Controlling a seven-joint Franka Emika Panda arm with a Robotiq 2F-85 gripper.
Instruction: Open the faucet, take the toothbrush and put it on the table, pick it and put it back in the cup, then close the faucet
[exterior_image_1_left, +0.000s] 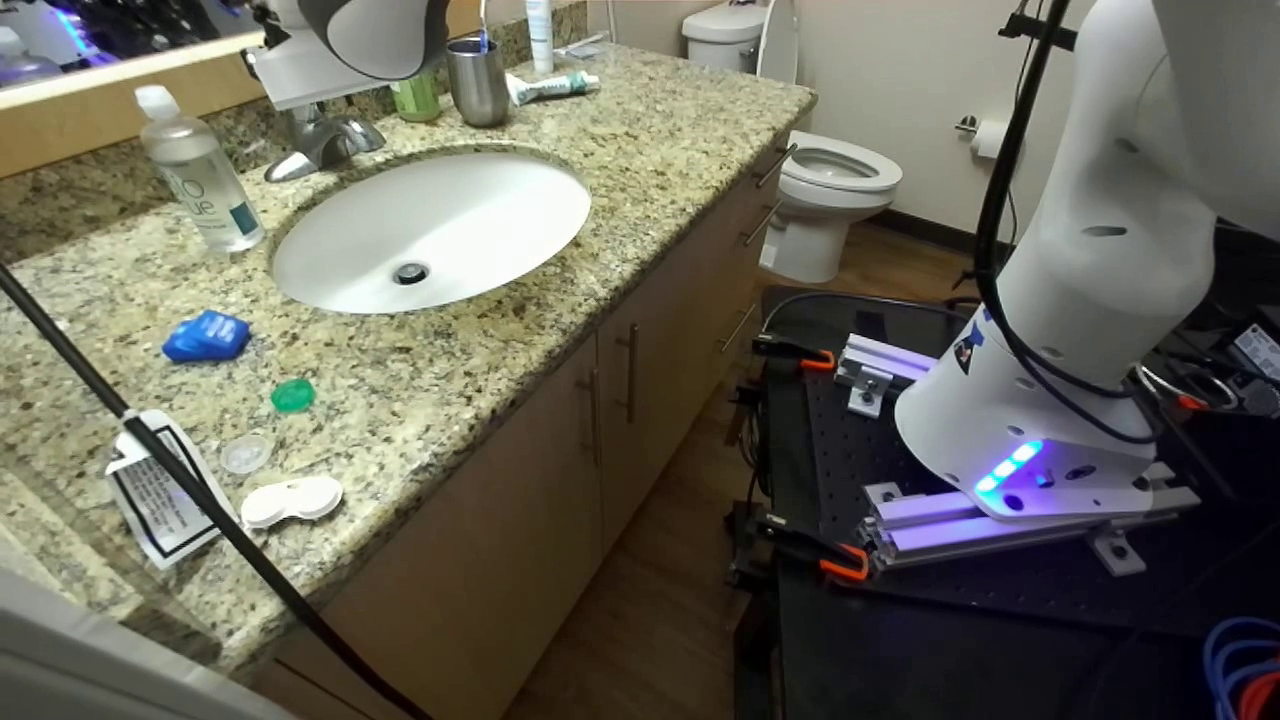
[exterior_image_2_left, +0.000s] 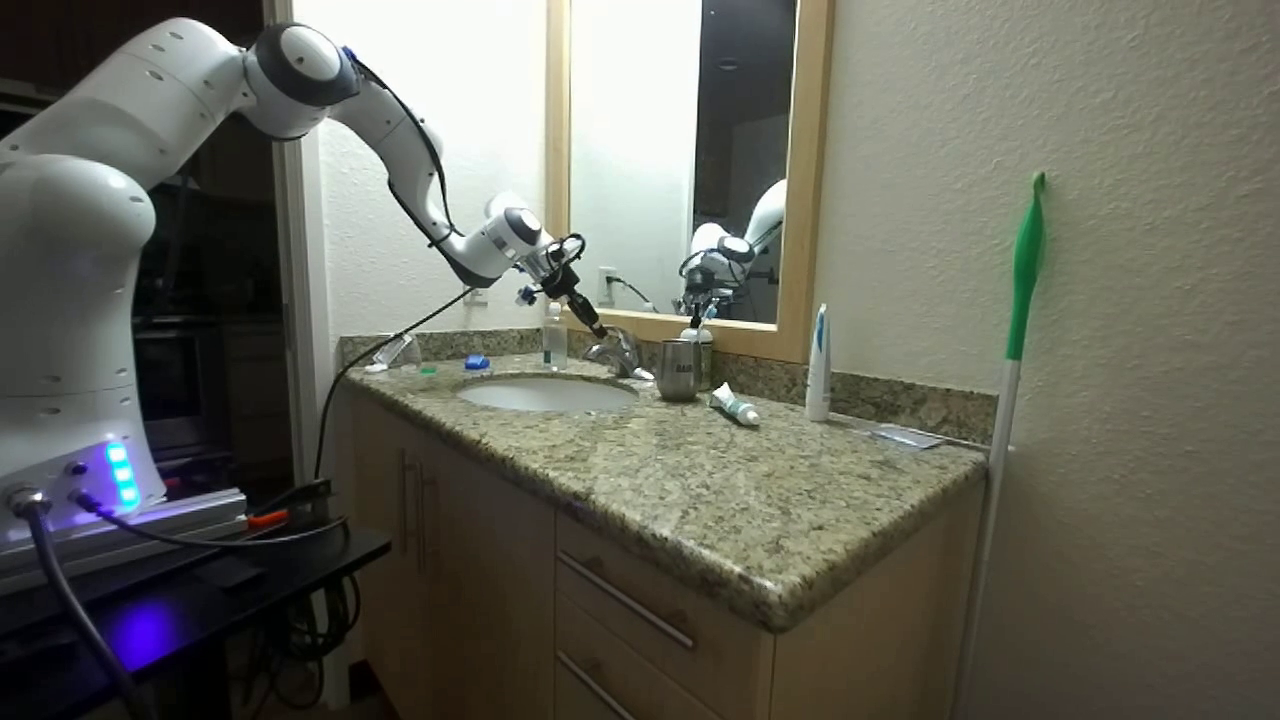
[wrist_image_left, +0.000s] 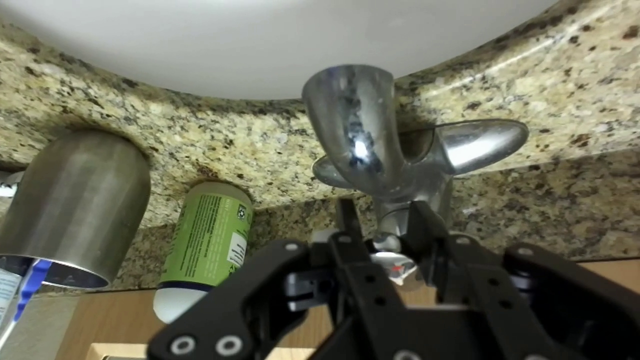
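Note:
The chrome faucet (exterior_image_1_left: 325, 140) stands at the back rim of the sink in the speckled granite table (exterior_image_1_left: 430, 420). It also shows in the wrist view (wrist_image_left: 357, 125). My gripper (wrist_image_left: 382, 202) is at the faucet's lever, one finger on each side, with a narrow gap between them. Whether both fingers press on the lever I cannot tell. In an exterior view the gripper (exterior_image_2_left: 600, 330) reaches the faucet's top. The grey cup (exterior_image_1_left: 478, 90) stands upright beside the faucet, also seen in the wrist view (wrist_image_left: 80, 195). The blue-white toothbrush (wrist_image_left: 32, 285) leans in the cup.
A clear bottle (exterior_image_1_left: 200, 180) and a green bottle (exterior_image_1_left: 415, 98) flank the faucet. A toothpaste tube (exterior_image_2_left: 735, 405) lies beyond the cup, near an upright white tube (exterior_image_2_left: 819, 370). The sink (exterior_image_1_left: 450, 220) lies in front. A blue object (exterior_image_1_left: 207, 337) and small caps lie farther along. The mirror (exterior_image_2_left: 620, 130) is behind.

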